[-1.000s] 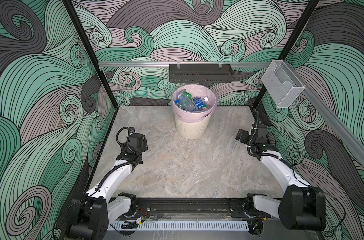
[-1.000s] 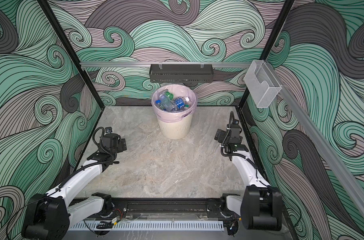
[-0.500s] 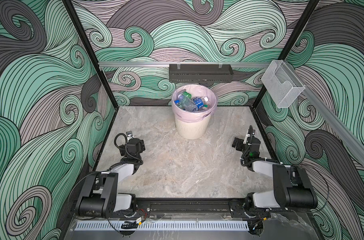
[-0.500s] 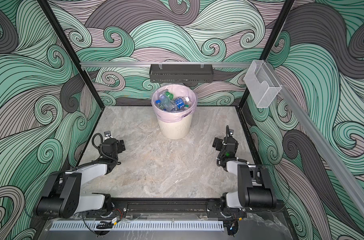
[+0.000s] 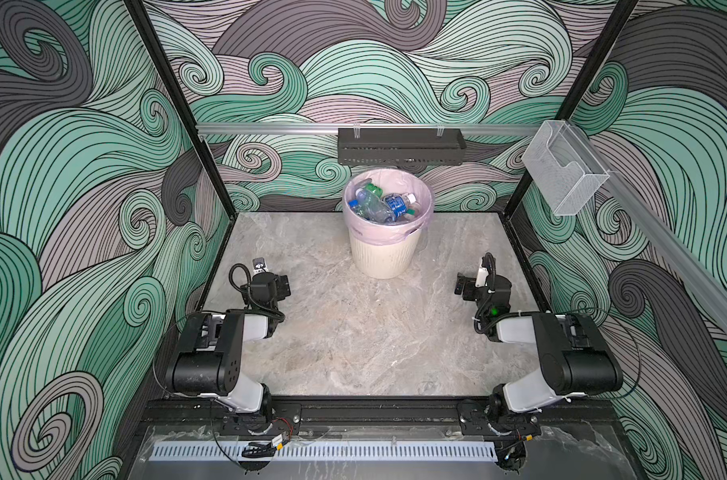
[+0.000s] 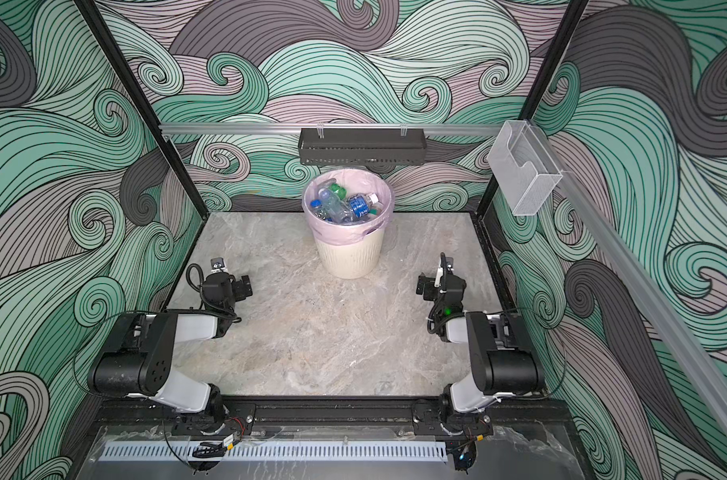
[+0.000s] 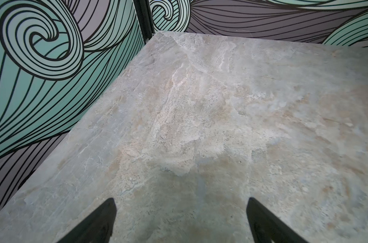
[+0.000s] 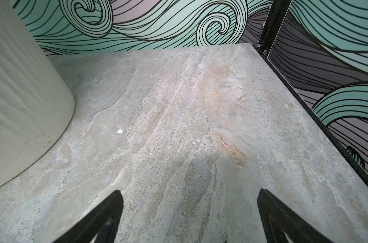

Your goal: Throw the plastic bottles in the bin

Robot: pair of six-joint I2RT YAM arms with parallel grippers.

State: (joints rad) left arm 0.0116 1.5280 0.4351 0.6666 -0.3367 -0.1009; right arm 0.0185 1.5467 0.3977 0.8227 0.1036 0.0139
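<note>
Marble-patterned tabletop [image 5: 353, 332], enclosed by wave-printed walls: no bottle shows on it in both top views or in the wrist views. The plastic bottles [image 5: 378, 205] are all inside the bin [image 5: 384, 257], heaped close to the rim of its pink liner. Clear bodies, blue labels and green parts can be made out; an exact count cannot. The bin stands upright at the back centre, below the black tray [image 5: 401, 146] on the rear rail.

End effectors: the left gripper [image 7: 181, 199] has its jaws wide apart with nothing between them and bare tabletop beneath. The right gripper [image 8: 189, 191] is likewise spread and empty, with the bin's ribbed wall near it but not touching. In both top views each arm sits folded low by its own side wall, well apart from the bin.

Assessment: the task appears complete, and the step in hand is judged to be parking the arms. To do it well:
- Hold the jaws spread so nothing snags.
- Move each arm along its own side, away from the bin, since a knock could tip it or shake a top bottle over the rim.
- Settle slowly above the surface without scraping it.
- Check the hidden far side of the bin before closing out.
</note>
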